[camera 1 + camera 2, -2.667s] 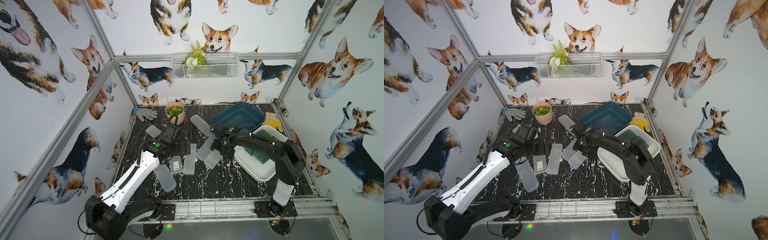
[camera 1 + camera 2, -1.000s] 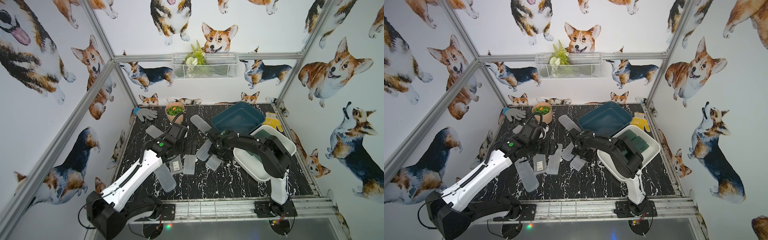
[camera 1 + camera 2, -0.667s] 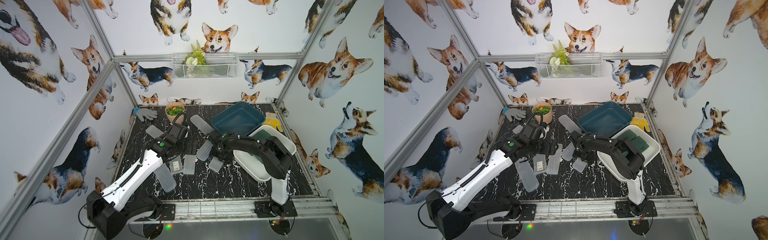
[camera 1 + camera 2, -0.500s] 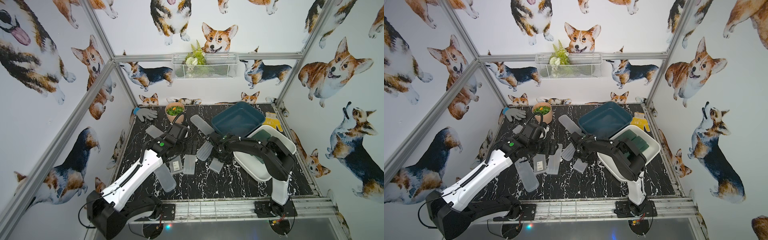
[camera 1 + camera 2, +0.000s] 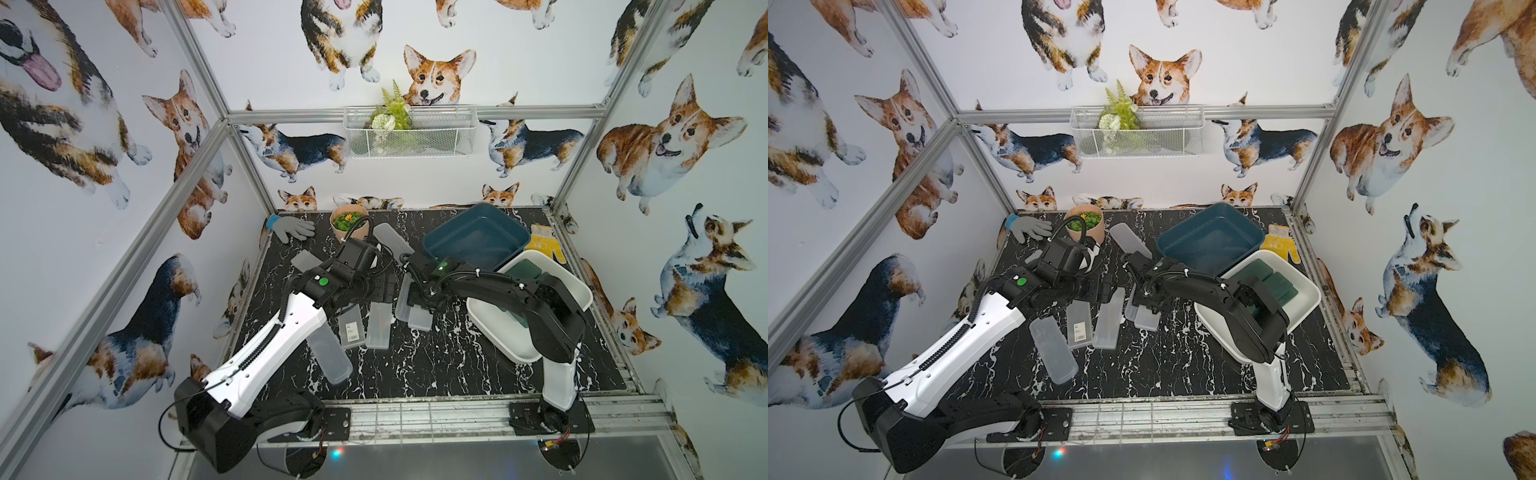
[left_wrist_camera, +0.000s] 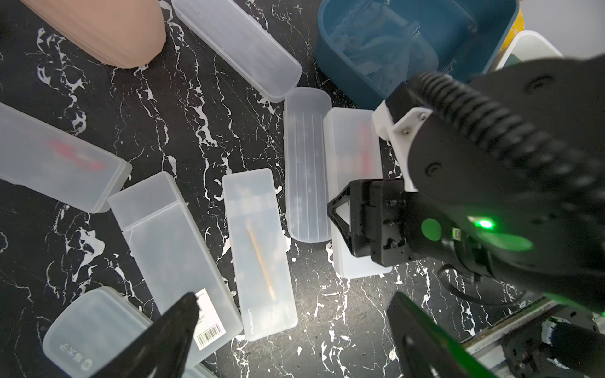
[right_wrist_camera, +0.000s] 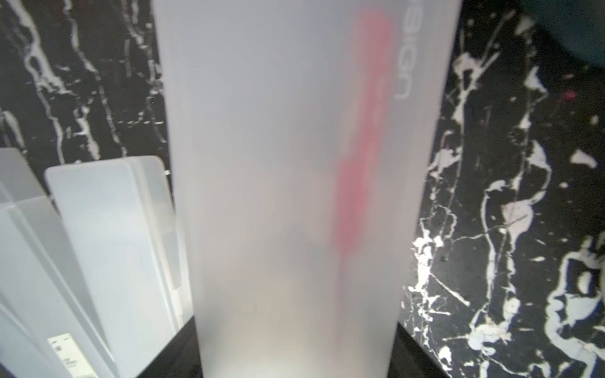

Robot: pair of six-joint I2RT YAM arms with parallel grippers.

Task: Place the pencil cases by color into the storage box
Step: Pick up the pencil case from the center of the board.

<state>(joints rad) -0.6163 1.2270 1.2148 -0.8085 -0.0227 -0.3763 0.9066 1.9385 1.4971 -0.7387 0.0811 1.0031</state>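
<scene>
Your left hand (image 6: pixel 293 299) hung open above frosted cases (image 6: pixel 258 248) scattered on the surface (image 5: pixel 436 365). Your right hand (image 5: pixel 420 305) straddled one case with red inside (image 7: pixel 294 163), which was lying flat; the hand gripped it. Green cases (image 5: pixel 525 269) lay in the white box (image 5: pixel 498 336).

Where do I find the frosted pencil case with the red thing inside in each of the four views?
In a top view: the frosted case mid-table, under the right gripper.
In a top view: the case, same spot.
Left wrist: the case beside the ribbed case, partly beneath that gripper.
Right wrist: the case fills most of the picture.
Shared landmark: the barcode-labelled case.
</scene>
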